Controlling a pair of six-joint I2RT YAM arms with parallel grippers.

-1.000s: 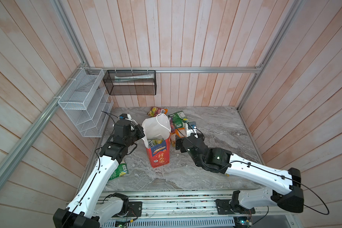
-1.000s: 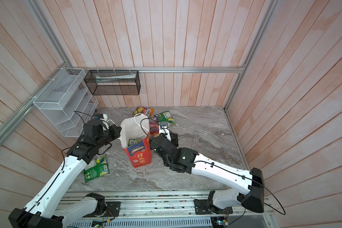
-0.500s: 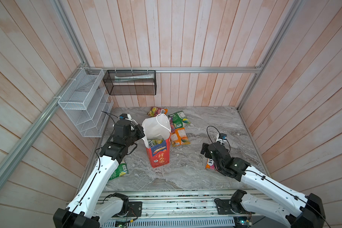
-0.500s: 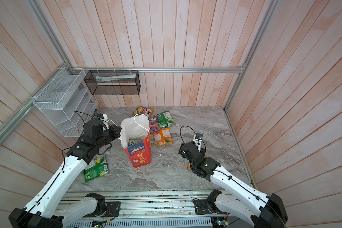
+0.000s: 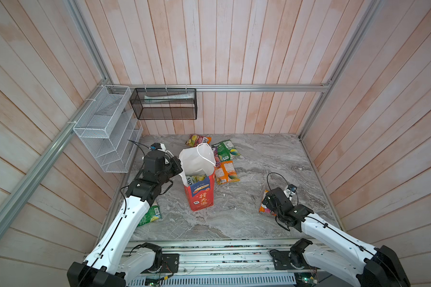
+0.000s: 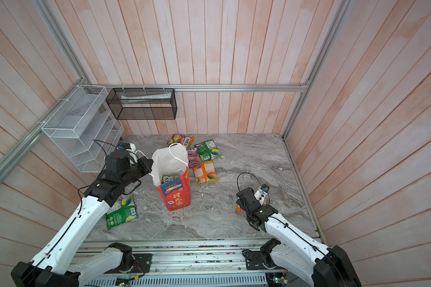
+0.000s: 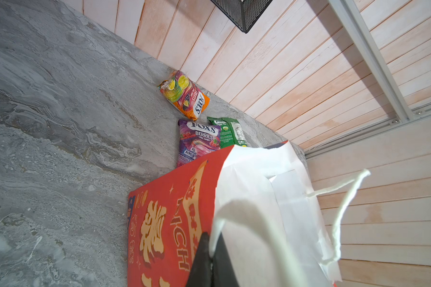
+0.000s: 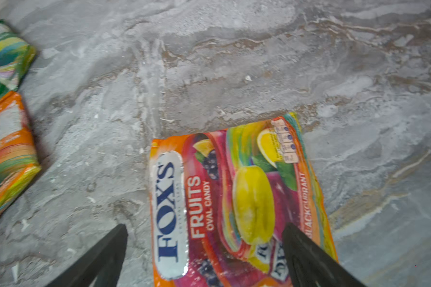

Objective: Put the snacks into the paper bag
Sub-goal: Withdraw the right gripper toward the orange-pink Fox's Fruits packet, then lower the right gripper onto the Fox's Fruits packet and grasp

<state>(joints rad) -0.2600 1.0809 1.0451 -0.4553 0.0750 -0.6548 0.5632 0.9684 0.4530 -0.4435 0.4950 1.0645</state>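
Snacks [image 6: 205, 172] are only partly packed on the marble tabletop [image 5: 259, 154]. The red paper bag [image 5: 199, 196] stands upright near the middle, and the left gripper [image 7: 207, 251] is clamped on its rim on the side facing that arm, holding the mouth wide. At least one packet [image 5: 195, 178] is visible inside. Six appear to be left outside. An orange packet [image 5: 198, 139] lies by the back wall. A purple packet [image 7: 199, 139] and a green packet [image 5: 225, 150] sit just behind the bag, with an orange-and-white packet [image 5: 226, 172] beside it. Another green packet [image 6: 121, 211] lies near the left arm. The right gripper [image 8: 204, 226], jaws spread wide and holding nothing, hovers over the sixth, a FOX'S Fruits packet [image 8: 234, 193]. That packet lies well apart from the bag and seems the likely next pick.
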